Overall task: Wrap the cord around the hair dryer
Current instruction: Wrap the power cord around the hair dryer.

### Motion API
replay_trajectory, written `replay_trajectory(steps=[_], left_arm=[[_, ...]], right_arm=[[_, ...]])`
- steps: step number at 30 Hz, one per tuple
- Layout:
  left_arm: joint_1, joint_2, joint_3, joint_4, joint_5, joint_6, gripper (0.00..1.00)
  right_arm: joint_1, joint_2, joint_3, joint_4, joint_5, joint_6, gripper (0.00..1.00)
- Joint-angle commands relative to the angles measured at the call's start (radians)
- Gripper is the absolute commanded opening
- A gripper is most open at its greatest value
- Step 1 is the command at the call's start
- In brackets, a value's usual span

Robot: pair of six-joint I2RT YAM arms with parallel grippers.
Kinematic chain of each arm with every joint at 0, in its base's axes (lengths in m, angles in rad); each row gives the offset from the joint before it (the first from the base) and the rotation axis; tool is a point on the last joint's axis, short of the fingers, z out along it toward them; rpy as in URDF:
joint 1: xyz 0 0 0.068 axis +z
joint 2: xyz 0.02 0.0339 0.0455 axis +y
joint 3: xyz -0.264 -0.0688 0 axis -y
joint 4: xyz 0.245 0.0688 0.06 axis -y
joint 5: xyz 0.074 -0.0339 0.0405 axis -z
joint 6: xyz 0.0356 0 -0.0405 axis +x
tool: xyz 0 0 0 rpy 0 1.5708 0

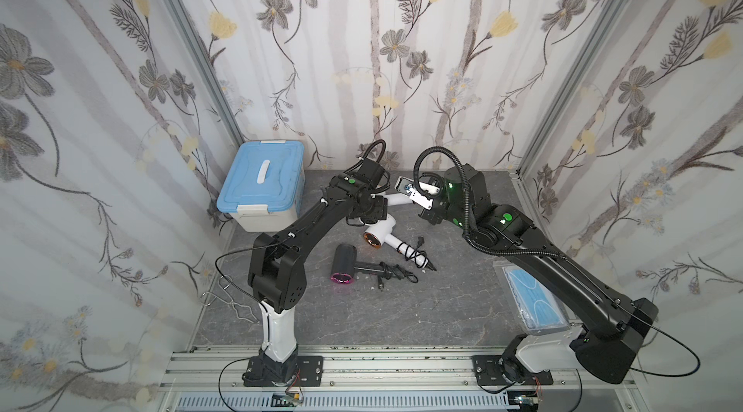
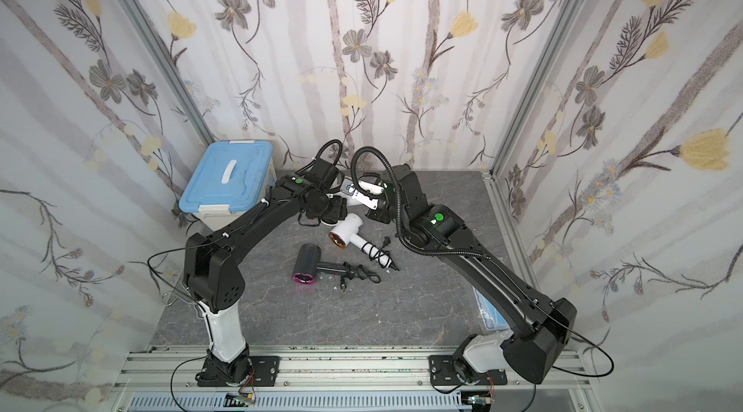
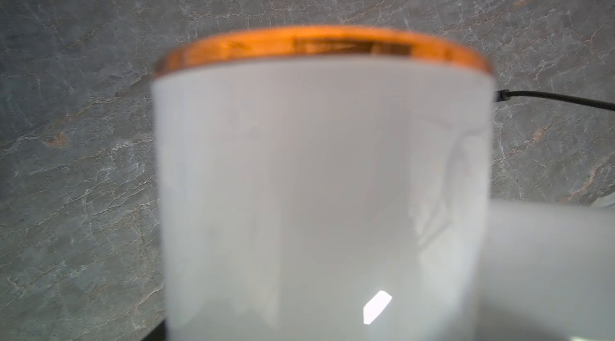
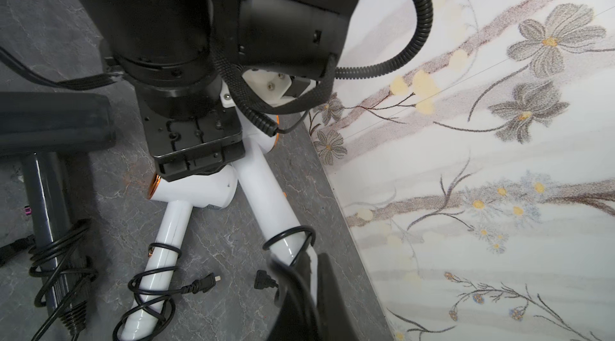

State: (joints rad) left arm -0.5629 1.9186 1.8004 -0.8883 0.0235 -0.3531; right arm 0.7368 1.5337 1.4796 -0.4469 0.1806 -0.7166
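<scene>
At the tip of the right arm, the right end effector [image 4: 307,262] is closed. The cord [image 4: 288,231] runs straight into its fingertips, so I judge it pinched there. One loop circles the lower end of the handle, and the plug [image 4: 263,280] lies loose on the bench [image 1: 402,321] just beside it. Opposite, the left end effector [image 1: 369,216] stands partly spread over the barrel of the hair dryer [image 3: 319,173], which fills the left wrist view up to its orange ring. That reads as a clamp on the barrel, though the fingers themselves are hidden. The hair dryer sits at the back of the bench between the two wrists, its handle pointing toward the right arm. The step in hand looks like early winding, with one turn on and the plug end loose. The next move probably calls for the right wrist to carry the cord around the handle again under light tension, clear of the left arm's cables, while the left grip stops the barrel rolling. Outward, the right forearm climbs from its front-right base and folds leftward at the wrist. The left arm rises from its front-left base, bends sharply at the elbow and reaches diagonally back, wrist pitched down. A second white dryer [image 1: 382,231] and a dark dryer [image 1: 345,263] lie nearer the front, cords wound on their handles.
</scene>
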Motion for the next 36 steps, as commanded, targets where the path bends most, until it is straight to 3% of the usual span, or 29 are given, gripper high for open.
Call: replay_trajectory(steps=[1, 12, 17, 19, 21, 27, 36], left_arm=[[0.012, 0.017, 0.032, -0.016, -0.003, -0.051, 0.0], [0.105, 0.02, -0.036, 0.128, 0.217, -0.132, 0.0], [0.146, 0.014, -0.119, 0.293, 0.419, -0.231, 0.0], [0.148, 0.007, -0.128, 0.31, 0.424, -0.237, 0.0], [0.139, 0.002, -0.113, 0.272, 0.375, -0.199, 0.0], [0.044, 0.03, 0.012, -0.008, -0.007, 0.054, 0.0], [-0.075, -0.022, -0.046, -0.04, -0.273, 0.275, 0.0]], right_arm=[[0.029, -0.015, -0.002, 0.02, 0.026, -0.002, 0.0], [0.127, -0.071, -0.016, -0.031, 0.136, 0.019, 0.0], [0.154, -0.08, -0.025, -0.042, 0.167, 0.026, 0.0], [0.155, -0.081, -0.04, -0.041, 0.182, 0.025, 0.0], [0.153, -0.08, -0.053, -0.036, 0.206, 0.015, 0.0], [0.114, -0.065, 0.009, 0.008, 0.205, -0.026, 0.0], [0.0, 0.043, 0.158, 0.026, 0.159, -0.062, 0.0]])
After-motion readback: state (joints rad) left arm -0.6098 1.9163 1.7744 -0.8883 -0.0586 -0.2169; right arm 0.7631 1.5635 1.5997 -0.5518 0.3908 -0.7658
